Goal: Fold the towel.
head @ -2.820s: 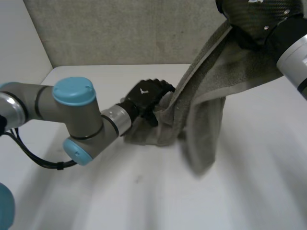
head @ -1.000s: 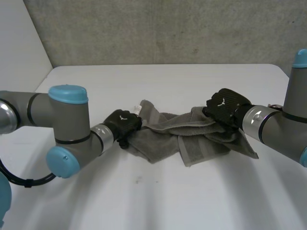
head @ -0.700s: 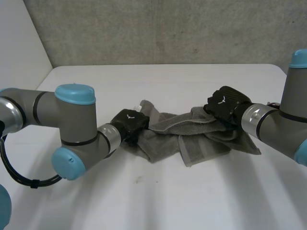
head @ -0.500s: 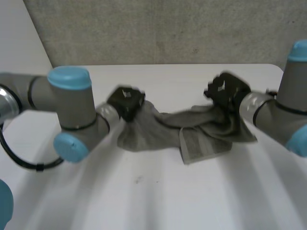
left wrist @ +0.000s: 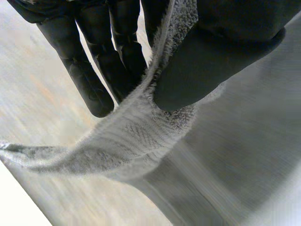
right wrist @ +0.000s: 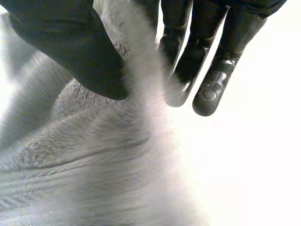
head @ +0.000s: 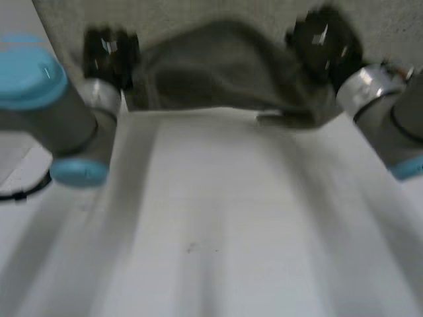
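1. Surface and backdrop: a flat white table (head: 218,231), with a grey speckled wall (head: 198,10) behind its far edge.
2. Left arm (head: 46,112): grey jointed, with a round light-blue cap (head: 26,72). It reaches up from the near left side toward the wall.
3. Black left hand (head: 109,49): raised in front of the wall at the towel's left end. In the left wrist view its thumb (left wrist: 225,52) presses a ribbed hem of the towel (left wrist: 131,136) against the straight, close-set fingers (left wrist: 89,70), a pinch on the edge.
4. Grey terry-cloth towel (head: 218,66): strung between the two hands and billowing upward in the middle in front of the wall, above the far part of the table. Motion blur hides whether its lower edge touches the tabletop.
5. Black right hand (head: 324,41): raised at the towel's right end. In the right wrist view its thumb (right wrist: 75,52) lies on one face of the cloth (right wrist: 84,160) and its straight fingers (right wrist: 211,70) on the other, nipping the edge between them.
6. Right arm (head: 390,119): grey with a silver wrist ring, coming in from the right side.
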Robot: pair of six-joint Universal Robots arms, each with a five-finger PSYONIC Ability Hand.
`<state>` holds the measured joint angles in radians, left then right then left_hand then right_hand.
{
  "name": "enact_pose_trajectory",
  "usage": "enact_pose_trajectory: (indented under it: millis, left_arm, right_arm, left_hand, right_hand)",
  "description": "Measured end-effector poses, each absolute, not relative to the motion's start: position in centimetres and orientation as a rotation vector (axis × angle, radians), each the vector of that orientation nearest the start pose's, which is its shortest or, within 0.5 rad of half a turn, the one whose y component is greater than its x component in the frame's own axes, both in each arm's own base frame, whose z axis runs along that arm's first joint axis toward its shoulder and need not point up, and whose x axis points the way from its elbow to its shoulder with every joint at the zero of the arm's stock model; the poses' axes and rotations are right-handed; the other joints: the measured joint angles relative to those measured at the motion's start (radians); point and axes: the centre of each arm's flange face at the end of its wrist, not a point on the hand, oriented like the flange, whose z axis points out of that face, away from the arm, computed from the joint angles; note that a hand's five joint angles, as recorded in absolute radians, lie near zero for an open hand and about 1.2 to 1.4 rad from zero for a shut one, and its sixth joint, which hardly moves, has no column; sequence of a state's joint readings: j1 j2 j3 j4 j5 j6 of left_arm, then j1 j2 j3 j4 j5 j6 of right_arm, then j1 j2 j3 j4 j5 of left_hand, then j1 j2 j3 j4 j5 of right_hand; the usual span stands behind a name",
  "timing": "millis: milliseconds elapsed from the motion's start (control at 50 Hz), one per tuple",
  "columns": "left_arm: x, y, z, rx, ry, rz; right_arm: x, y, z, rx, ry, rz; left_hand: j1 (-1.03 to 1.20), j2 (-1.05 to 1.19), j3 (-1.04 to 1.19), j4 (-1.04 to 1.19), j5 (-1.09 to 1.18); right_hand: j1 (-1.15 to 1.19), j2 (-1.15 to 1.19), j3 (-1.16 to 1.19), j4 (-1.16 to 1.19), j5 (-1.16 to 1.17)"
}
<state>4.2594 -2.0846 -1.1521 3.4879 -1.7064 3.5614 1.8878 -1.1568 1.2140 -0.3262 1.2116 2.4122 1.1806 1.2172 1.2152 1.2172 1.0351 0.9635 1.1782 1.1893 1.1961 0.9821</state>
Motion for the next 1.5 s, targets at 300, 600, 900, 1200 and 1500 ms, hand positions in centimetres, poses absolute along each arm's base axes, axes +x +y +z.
enact_pose_trajectory:
  millis: [300, 600, 900, 1200, 1500]
  left_arm:
    - [-27.7, -27.8, 12.6, 1.103, 2.061, -1.889]
    - [-27.3, -26.1, 15.3, 1.136, 1.972, -1.917]
    - [-26.3, -26.6, 14.7, 1.106, 2.006, -1.886]
    - [-24.5, -28.4, 14.1, 1.021, 2.08, -1.873]
    - [-24.2, -29.3, 13.1, 1.024, 2.235, -1.902]
  right_arm:
    - [26.5, -28.3, 14.5, -1.666, 2.055, -1.522]
    - [23.6, -29.9, 17.6, -1.11, 2.221, -1.552]
    - [20.3, -30.3, 16.2, -0.823, 2.339, -1.53]
    - [20.3, -29.1, 14.7, -0.832, 2.349, -1.487]
    - [20.2, -29.1, 14.9, -0.85, 2.335, -1.516]
  left_hand:
    - [0.001, 0.0, 0.0, 0.0, 0.0]
    - [0.001, -0.005, -0.004, -0.005, 0.0]
    - [-0.382, -0.414, -0.411, -0.414, -0.406]
    - [-0.537, -0.579, -0.577, -0.579, -0.573]
    - [-0.539, -0.579, -0.577, -0.579, -0.573]
  right_hand:
    - [0.0, 0.003, 0.0, 0.0, 0.0]
    - [-0.197, -0.288, -0.309, -0.314, -0.25]
    - [-0.419, -0.546, -0.573, -0.586, -0.542]
    - [0.006, 0.0, -0.005, -0.004, -0.013]
    - [0.006, 0.0, -0.005, -0.004, -0.009]
